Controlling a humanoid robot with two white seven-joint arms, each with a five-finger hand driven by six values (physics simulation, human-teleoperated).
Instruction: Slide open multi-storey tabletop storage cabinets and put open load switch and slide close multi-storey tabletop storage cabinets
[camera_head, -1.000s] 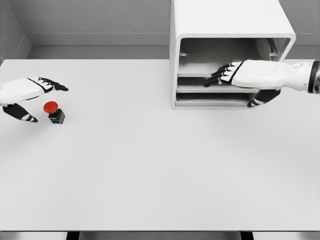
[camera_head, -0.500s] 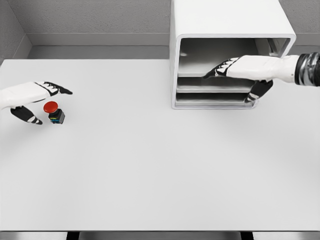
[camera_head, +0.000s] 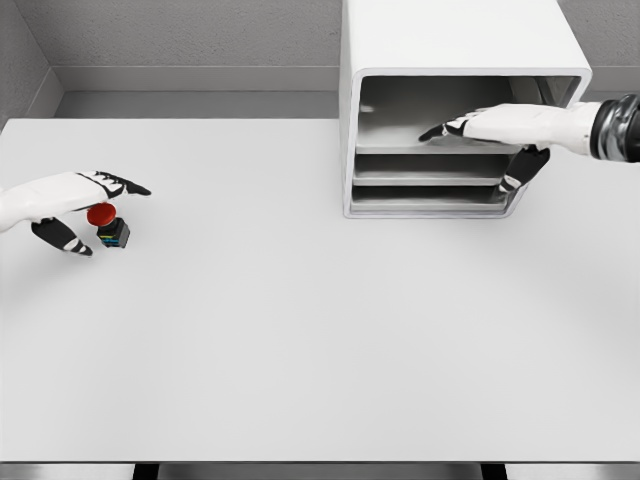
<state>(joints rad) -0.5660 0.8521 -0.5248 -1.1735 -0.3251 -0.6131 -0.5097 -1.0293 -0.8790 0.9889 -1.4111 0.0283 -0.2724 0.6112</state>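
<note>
A small load switch (camera_head: 108, 225) with a red round cap on a dark body stands near the table's left edge. My left hand (camera_head: 90, 212) hovers over it with fingers spread, the thumb low on its left and the other fingers above it, holding nothing. A white multi-storey cabinet (camera_head: 450, 45) stands at the back right, its front open on stacked trays (camera_head: 430, 165). My right hand (camera_head: 480, 135) reaches into the top bay, fingers stretched flat over the upper tray and thumb hanging down at the cabinet's right front edge.
The white table (camera_head: 300, 330) stretches wide in front of both hands. A grey wall and ledge (camera_head: 200, 80) run behind it.
My left hand has moved right, closer over the switch. My right hand has risen from the middle tray level and drawn back to the right, into the top bay.
</note>
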